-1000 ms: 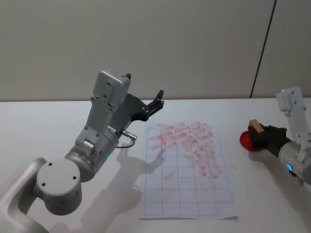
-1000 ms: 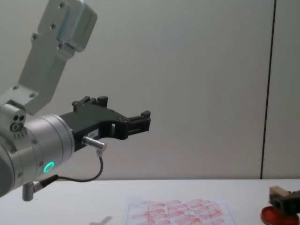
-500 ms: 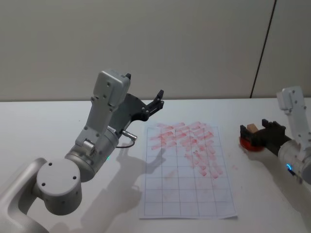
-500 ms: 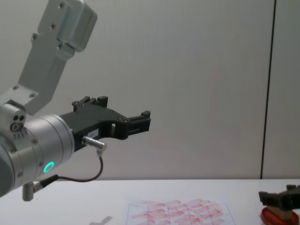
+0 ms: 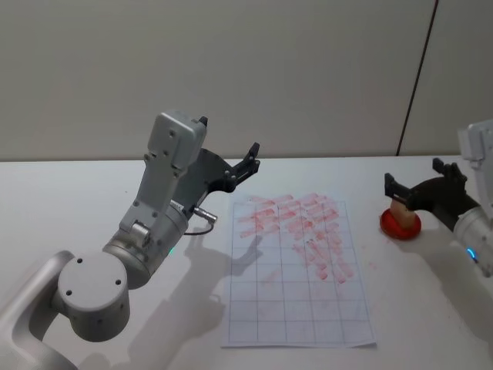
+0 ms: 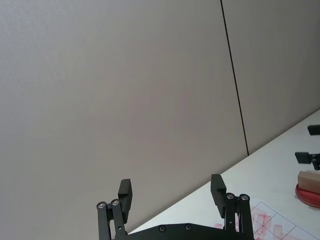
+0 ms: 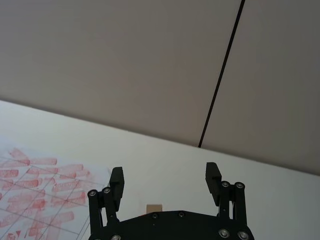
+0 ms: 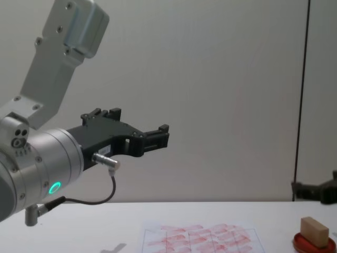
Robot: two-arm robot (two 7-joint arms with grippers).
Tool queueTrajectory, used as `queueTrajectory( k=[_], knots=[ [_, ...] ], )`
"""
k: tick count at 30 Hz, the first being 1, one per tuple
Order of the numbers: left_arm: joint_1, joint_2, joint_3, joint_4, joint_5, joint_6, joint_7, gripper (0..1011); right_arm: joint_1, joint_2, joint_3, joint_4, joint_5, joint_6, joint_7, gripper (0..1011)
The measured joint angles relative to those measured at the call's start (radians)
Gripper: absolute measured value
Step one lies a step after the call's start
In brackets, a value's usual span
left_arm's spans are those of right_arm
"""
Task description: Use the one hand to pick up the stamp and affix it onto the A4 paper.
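Black fingers of the right gripper stand spread apart with nothing between them. In the head view the gripper hangs in the air just above the stamp, clear of it; in the chest view its tip shows at the right edge, above and apart from the block. The slim light-grey arm behind it enters from the right edge of the head view.

Stamp: a tan wooden block standing on the round red ink pad, released. The pad lies on the white table, to the right of the A4 paper and apart from its edge. In the right wrist view the block's top shows just beyond the gripper body, between the two fingers' bases.

Paper: flat on the table, grid printed, upper cells crowded with red smudged marks, lower rows mostly blank.

Left gripper: raised off the table at the paper's far left corner, fingers parted and empty. Its large silver arm carries a lit green ring and fills the left side of the chest view.
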Motion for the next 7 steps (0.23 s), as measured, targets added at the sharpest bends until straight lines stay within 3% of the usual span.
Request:
queueTrajectory(
  k=[7],
  knots=[
    [0.000,0.000,0.000,0.000,0.000,0.000,0.000,1001,-0.026,0.021,0.014,-0.061,-0.008,-0.060,-0.004,1001]
  ],
)
